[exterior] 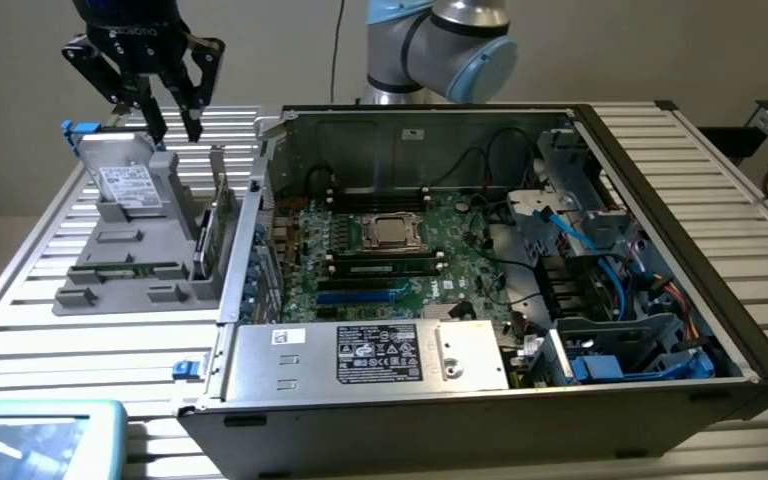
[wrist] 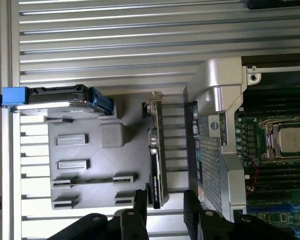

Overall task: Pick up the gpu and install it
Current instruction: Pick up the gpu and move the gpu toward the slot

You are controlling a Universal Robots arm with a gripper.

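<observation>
The gpu [exterior: 204, 240] is a thin black card standing on edge in the grey holder [exterior: 117, 280], beside the open computer case [exterior: 651, 220]. In the wrist view the gpu [wrist: 156, 150] runs as a dark strip between the holder [wrist: 90, 165] and the case wall. My gripper [exterior: 175, 125] hangs well above the card at the right side of the holder. Its black fingers [wrist: 139, 212] stand apart with nothing between them, and the gripper [wrist: 164, 212] lines up roughly over the card's end.
A silver hard drive [exterior: 128, 185] with a white label and blue tabs leans in the holder. A green memory stick [exterior: 131, 268] lies in one of its slots. The motherboard [exterior: 384, 250] shows its processor and blue slots [exterior: 357, 297]. A touchscreen with a light-blue frame [exterior: 31, 440] sits at the table's near corner.
</observation>
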